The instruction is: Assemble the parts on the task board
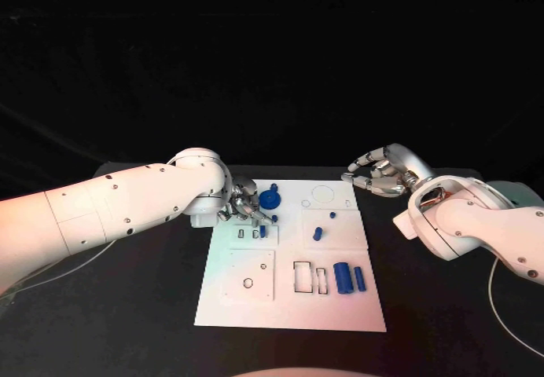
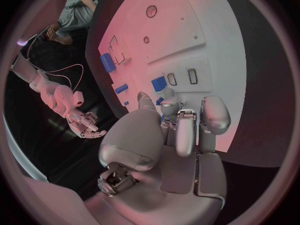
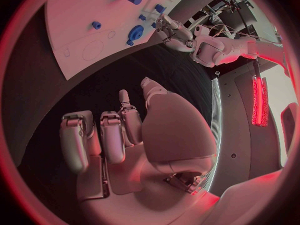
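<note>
The white task board (image 1: 289, 302) lies mid-table. My left hand (image 1: 244, 206) hovers low over its far left corner, fingers (image 2: 180, 130) drawn close to the thumb. A round blue part (image 1: 270, 196) lies just beside the fingertips, and a small blue part (image 1: 263, 230) stands by two slots. Blue shows between thumb and fingers (image 2: 164, 116); I cannot tell whether they grip it. Two blue cylinders (image 1: 349, 278) lie near the board's right edge, and small blue pegs (image 1: 318, 232) lie mid-board. My right hand (image 1: 380, 174) hangs beyond the board's far right corner, fingers loosely curled, holding nothing.
The board carries empty rectangular slots (image 1: 308, 276), a square plate with holes (image 1: 251, 275) and a ring outline (image 1: 322, 192). Black table (image 1: 136, 314) surrounds the board on every side.
</note>
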